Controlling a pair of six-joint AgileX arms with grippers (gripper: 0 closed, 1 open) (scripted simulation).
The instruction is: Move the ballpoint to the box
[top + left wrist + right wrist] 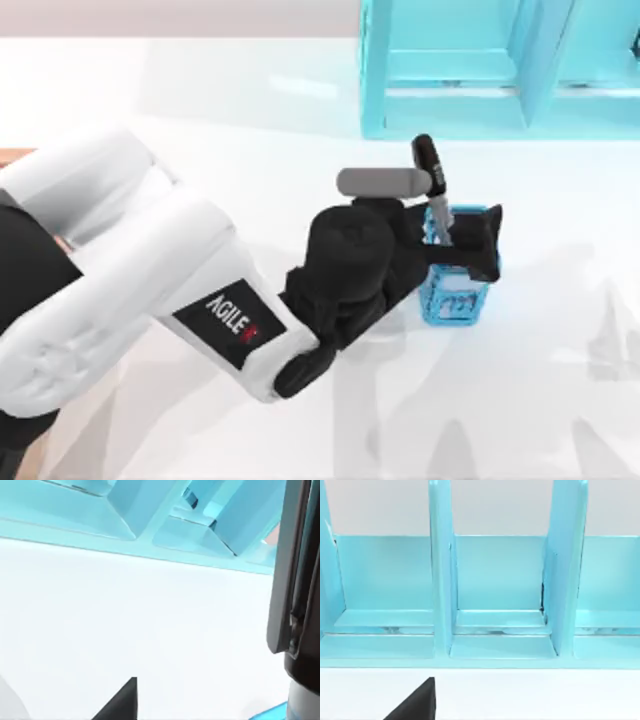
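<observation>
One legible marking is present. The word "AGILEX" is printed in white capital letters on a black panel (228,320) set into the white casing of the left arm (150,290), over the left part of the counter. The final letter carries a red accent. The text runs at a slant along the arm link. No other text, number, label or sign is readable on any item.

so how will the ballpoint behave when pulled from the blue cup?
The ballpoint looks rigid and slim, probably light. Its glossy black top may slip. Leaning in the blue cup beside the left gripper, it could tip the cup; laid flat, likely rolls.
</observation>
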